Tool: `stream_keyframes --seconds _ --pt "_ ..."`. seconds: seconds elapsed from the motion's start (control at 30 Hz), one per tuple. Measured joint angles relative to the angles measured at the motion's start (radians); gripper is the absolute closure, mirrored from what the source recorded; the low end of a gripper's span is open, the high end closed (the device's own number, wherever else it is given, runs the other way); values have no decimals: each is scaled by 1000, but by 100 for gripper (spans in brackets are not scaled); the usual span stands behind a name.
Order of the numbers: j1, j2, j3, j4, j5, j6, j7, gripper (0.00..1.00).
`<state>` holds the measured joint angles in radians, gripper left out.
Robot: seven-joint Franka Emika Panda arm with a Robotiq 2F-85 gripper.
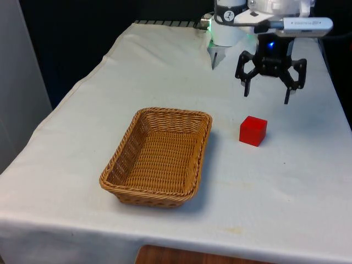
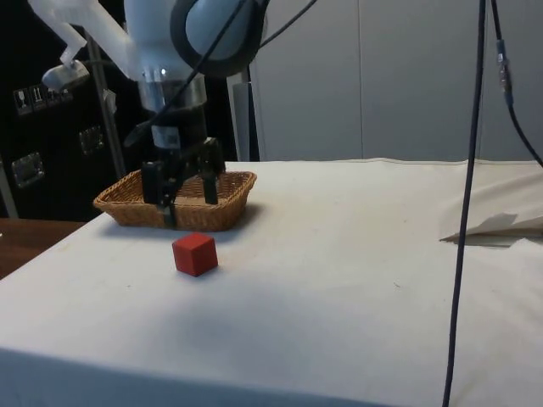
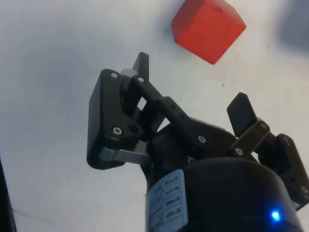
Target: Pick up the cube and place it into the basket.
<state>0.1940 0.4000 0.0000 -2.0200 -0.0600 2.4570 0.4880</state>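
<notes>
Front view first: we see the white cloth-covered table (image 1: 286,181), smooth with faint creases. On it rests the wicker basket (image 1: 158,157), a shallow rounded rectangle of tan woven cane, its long axis running from the near edge toward the far end, well off to the front view's left of the gripper (image 1: 267,97). The gripper is black and hard-edged; it hangs in the air above the cloth with its two fingers spread wide apart, holding nothing and touching nothing. The red cube (image 1: 253,131) sits on the cloth below and just nearer the camera than the fingertips, between their lines, apart from them. It is matte, sharp-cornered, with no long axis, and it sits turned so a corner faces the gripper in the wrist view (image 3: 208,28). From the side view, we see the cube (image 2: 195,254) standing clear of the basket (image 2: 136,208).
</notes>
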Motion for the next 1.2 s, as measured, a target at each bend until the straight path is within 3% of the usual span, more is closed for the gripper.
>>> stream_keyframes --seconds 0.43,1.2 --pt "-4 57 -2 -1 28 60 0 0" --pt "-6 85 -16 4 39 75 7 0"
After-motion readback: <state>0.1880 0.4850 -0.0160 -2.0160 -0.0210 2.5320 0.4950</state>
